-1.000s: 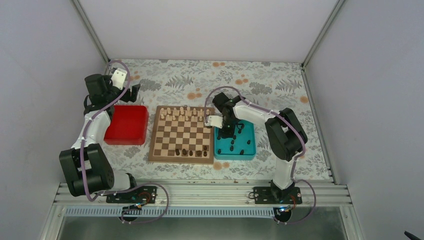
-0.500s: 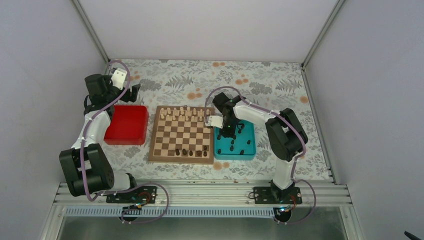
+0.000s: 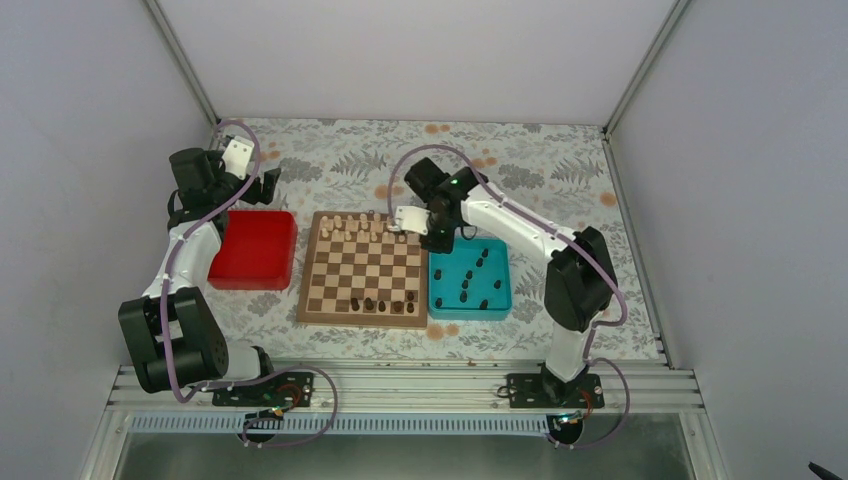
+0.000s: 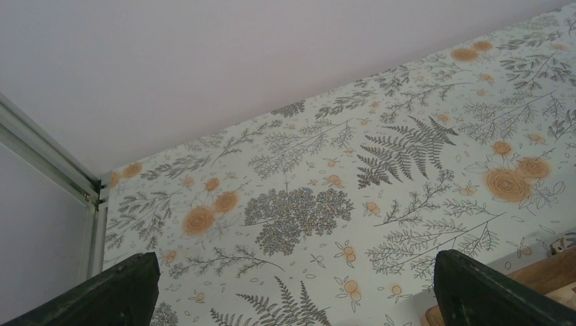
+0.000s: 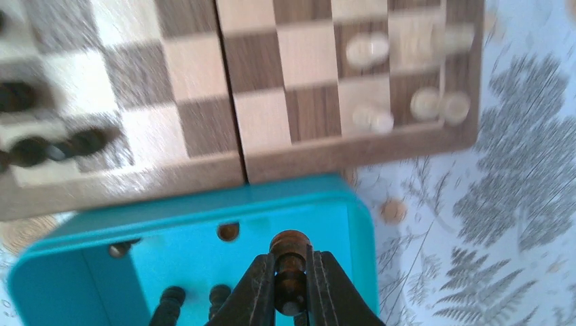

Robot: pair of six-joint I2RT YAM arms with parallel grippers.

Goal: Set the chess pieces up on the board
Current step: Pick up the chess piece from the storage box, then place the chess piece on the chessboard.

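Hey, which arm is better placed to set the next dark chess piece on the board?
Right. The right gripper holds a dark piece in its jaws, above the teal tray right beside the board. The left gripper is open and empty, off beyond the red tray.

A lab robot cell: white walls (image 3: pixel 400 50), aluminium rail (image 3: pixel 400 385), floral tablecloth (image 3: pixel 520 165).
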